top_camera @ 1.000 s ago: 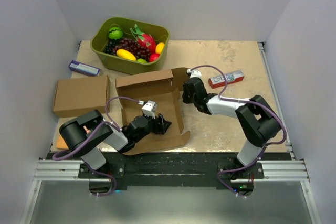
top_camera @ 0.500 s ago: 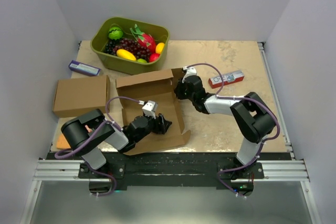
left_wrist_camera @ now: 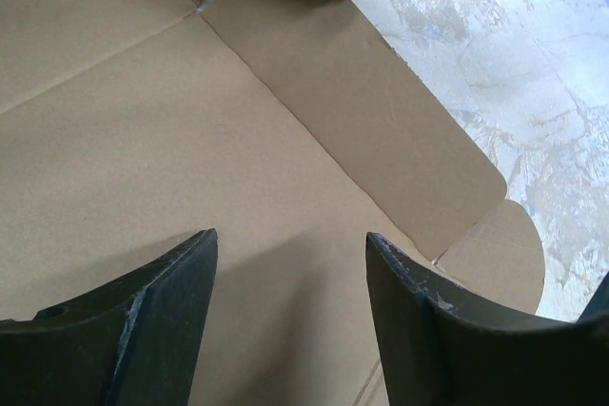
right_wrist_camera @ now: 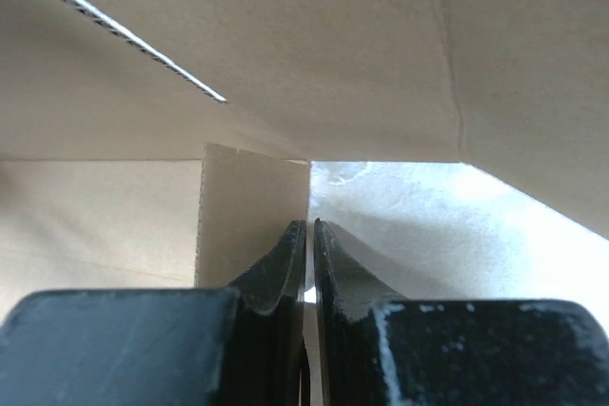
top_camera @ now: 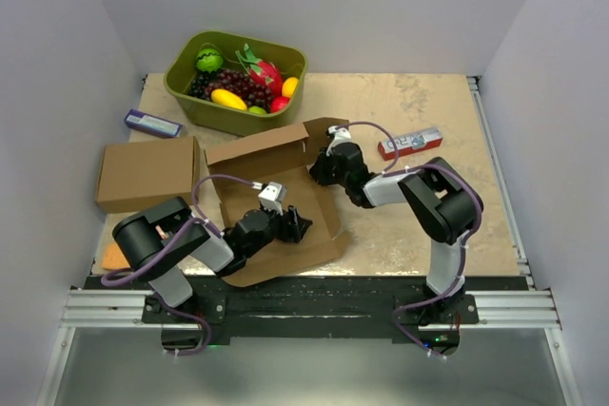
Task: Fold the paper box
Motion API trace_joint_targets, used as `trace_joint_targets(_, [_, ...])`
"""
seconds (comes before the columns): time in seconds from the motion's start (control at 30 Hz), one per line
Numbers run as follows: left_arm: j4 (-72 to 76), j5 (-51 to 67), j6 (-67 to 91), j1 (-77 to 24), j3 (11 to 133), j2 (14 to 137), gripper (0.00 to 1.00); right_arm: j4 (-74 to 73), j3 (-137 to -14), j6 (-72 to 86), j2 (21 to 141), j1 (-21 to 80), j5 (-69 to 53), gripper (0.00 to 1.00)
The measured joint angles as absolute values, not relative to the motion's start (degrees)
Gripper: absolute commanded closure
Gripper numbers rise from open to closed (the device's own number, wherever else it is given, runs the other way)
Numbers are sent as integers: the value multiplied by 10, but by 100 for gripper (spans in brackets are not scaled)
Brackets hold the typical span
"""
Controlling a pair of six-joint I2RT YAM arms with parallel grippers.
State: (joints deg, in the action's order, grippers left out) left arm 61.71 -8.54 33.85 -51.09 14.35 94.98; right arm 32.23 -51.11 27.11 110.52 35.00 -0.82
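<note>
Top view first: the paper box (top_camera: 257, 154) lies half-formed on the tabletop (top_camera: 409, 216), between your two arms. Your left end effector (top_camera: 297, 227) sits low over the base panel, fingers spread and nothing between them. Your right end effector (top_camera: 319, 166) is at the far right corner, just beyond the left one, where a flap stands raised. A second cardboard box (top_camera: 146, 173) lies well off to the left of both. Ignore it.

Left wrist view: the left end effector (left_wrist_camera: 290, 240) is released, both fingers wide, and bare cardboard of the paper box (left_wrist_camera: 143, 140) fills the space under and ahead of them. To its right a rounded side flap (left_wrist_camera: 381, 121) lies flat, with the tabletop (left_wrist_camera: 514, 73) past it. I'd judge this arm's job as holding the base down, so press flat near the crease rather than on the flap itself.

Right wrist view: the right end effector (right_wrist_camera: 309, 227) is clenched almost together, and the edge of a narrow flap (right_wrist_camera: 252, 206) runs right behind the slit between the fingers. It isn't nipped; the shut fingers just press against it. A wall of the paper box (right_wrist_camera: 333, 35) leans overhead.

To do this step well, swing that flap along its crease, slowly, and watch for the base sliding under your left arm.
</note>
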Motion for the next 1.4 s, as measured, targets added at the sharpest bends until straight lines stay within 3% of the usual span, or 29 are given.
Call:
trace_joint_targets(0.13, [618,-85,338,-511,143,950,32,328,-510,273,1104,351,-11,84])
trace_joint_targets(0.23, [618,-85,338,-511,143,950,32,320,-496,272,1087,351,-8,61])
trace_joint_targets(0.27, [618,-85,339,-511,143,950,32,308,-487,270,1072,352,-6,57])
trace_joint_targets(0.53, [616,-82,334,-511,143,949,32,228,-399,244,852,320,23,46])
trace_joint_targets(0.77, [617,-81,333,-511,142,949,32,194,-389,214,782,245,3,53])
trace_joint_targets(1.0, [616,-81,333,-511,142,949,32,153,-381,212,771,342,-30,55])
trace_joint_targets(1.4, [616,-81,333,-511,142,948,32,112,-276,273,700,364,29,81])
